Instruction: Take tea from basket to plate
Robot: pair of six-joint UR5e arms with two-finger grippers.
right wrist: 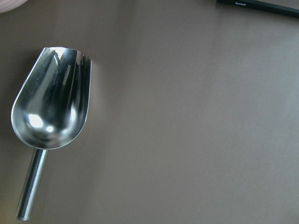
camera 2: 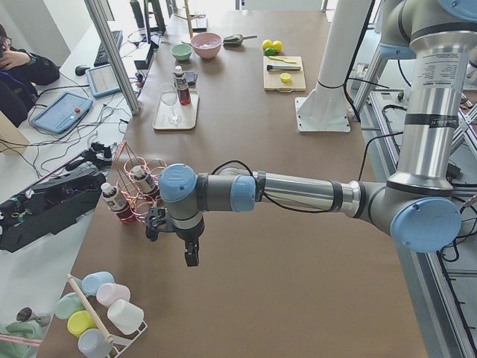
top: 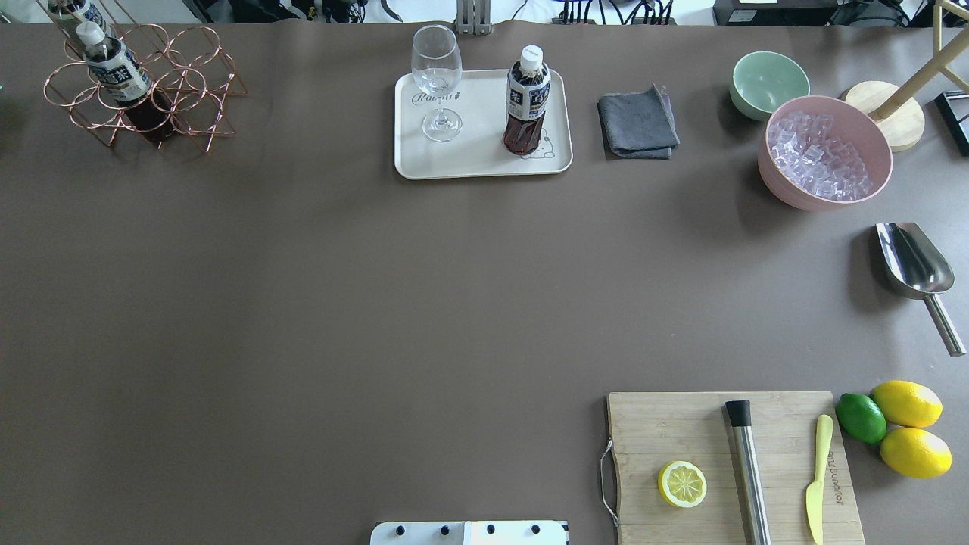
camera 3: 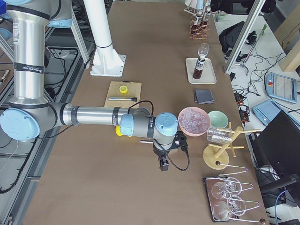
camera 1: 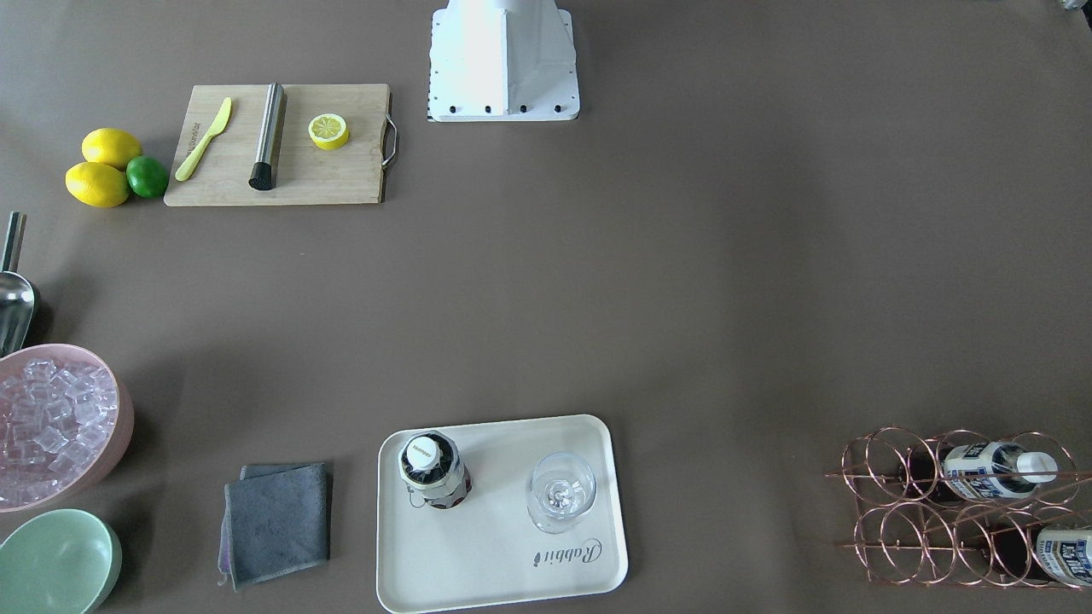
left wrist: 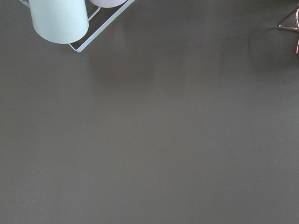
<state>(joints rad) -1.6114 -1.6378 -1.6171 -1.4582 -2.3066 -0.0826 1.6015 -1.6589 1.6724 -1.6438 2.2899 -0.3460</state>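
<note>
- A plastic bottle of dark tea (top: 526, 102), white-capped, stands upright on the smooth cream plate (top: 484, 163) with rounded corners. Beside it we see a clear stemmed glass (top: 437, 83).
- A second bottle (camera 1: 990, 469) and a third bottle (camera 1: 1066, 554) sit in the rose-gold wire basket (top: 198, 113) of joined rings, well apart from the plate.
- Only the side views show the arms. The left gripper (camera 2: 191, 259) hangs above the matte brown table (top: 378, 303) near the basket. The right gripper (camera 3: 163, 165) hangs near the pink bowl (camera 3: 193, 121) of ice. We cannot tell whether either is parted or closed.
- The right wrist view alone gives us the polished steel scoop (right wrist: 53, 100) close up. The left wrist view shows a pale cup (left wrist: 58, 18) at its edge.
</note>
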